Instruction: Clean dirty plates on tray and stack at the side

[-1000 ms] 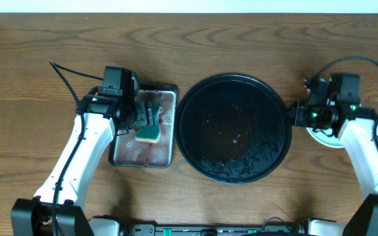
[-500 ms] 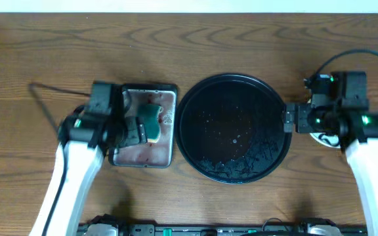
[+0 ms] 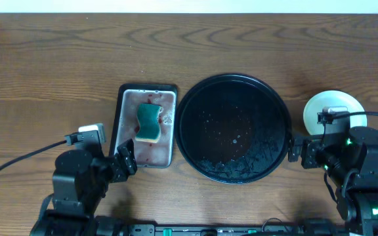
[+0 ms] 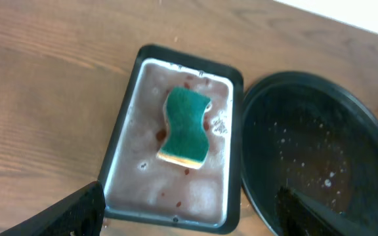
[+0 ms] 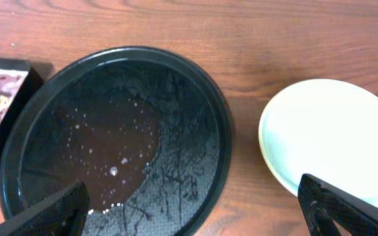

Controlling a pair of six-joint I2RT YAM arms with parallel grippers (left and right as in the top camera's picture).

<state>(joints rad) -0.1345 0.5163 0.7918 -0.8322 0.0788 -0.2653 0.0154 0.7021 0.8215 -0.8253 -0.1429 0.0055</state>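
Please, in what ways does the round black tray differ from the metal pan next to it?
Shape: the tray is round, the pan is rectangular.
Size: the tray is clearly wider than the pan.
Colour: the tray is glossy black, the pan is grey metal with reddish stains.
Contents: the tray carries only water drops, the pan holds a green sponge.
Both lie flat on the wooden table, side by side.

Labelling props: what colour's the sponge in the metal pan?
Teal-green top, yellow base on the wavy sponge; left wrist view shows best.
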